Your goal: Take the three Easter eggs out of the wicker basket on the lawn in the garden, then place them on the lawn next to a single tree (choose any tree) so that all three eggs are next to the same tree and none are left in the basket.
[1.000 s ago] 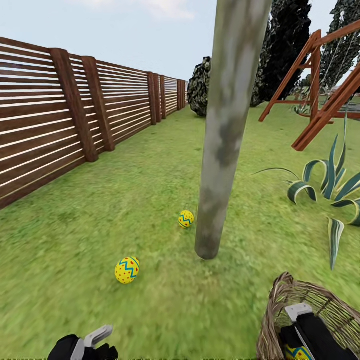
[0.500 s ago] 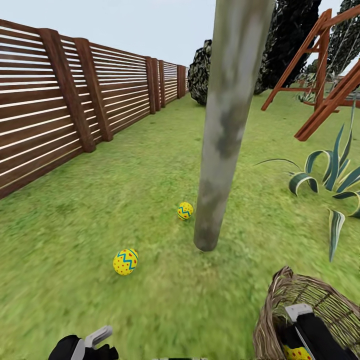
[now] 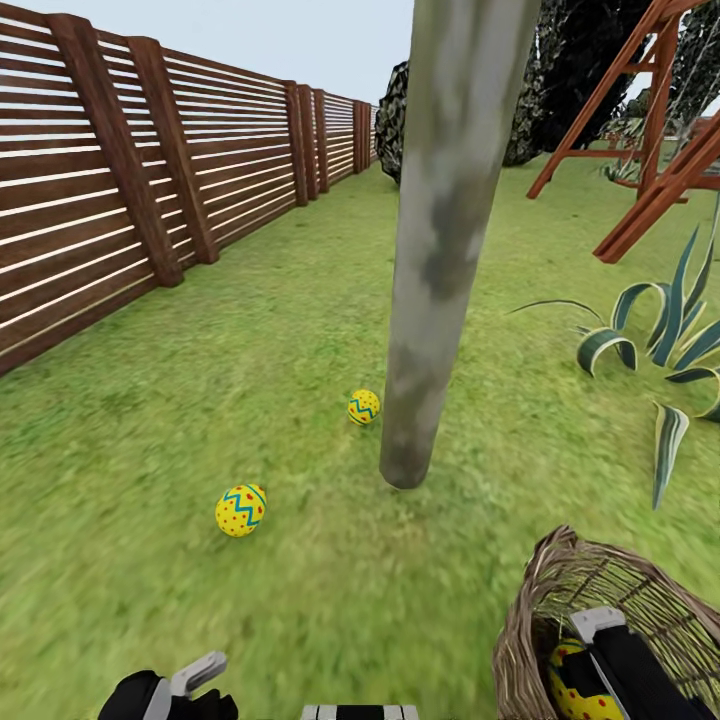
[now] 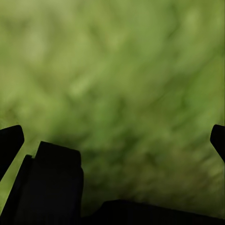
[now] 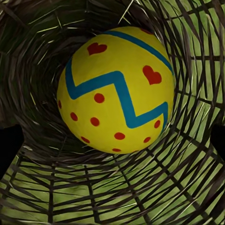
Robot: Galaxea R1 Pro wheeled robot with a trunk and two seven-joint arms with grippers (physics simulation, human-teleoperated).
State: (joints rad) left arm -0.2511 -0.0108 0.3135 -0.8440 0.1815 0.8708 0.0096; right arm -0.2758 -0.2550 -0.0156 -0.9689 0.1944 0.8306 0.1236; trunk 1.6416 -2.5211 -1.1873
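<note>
The tree [image 3: 432, 250] rises from the lawn [image 3: 200, 400] straight ahead, its bare grey-green trunk meeting the grass at mid-picture. Two Easter eggs lie on the grass beside it: one [image 3: 364, 406] close to the trunk's left, another [image 3: 240, 510] farther left and nearer me. The wicker basket [image 3: 545, 600] stands at the lower right, holding the third egg [image 5: 116, 89]. My right gripper [image 3: 590, 665] reaches down into the basket, open, its dark fingers wide on either side of that egg. My left gripper [image 4: 112, 140] hangs open over bare grass at the lower left.
A brown slatted fence [image 3: 120, 190] runs along the left. A spiky striped plant [image 3: 660, 350] grows right of the tree, above the basket. The wooden swing frame [image 3: 660, 130] and dark bushes [image 3: 570, 70] stand farther back right.
The whole picture has slid up and nearer, so the camera moved. The egg in the basket shows more. Both arms hold their place in the picture.
</note>
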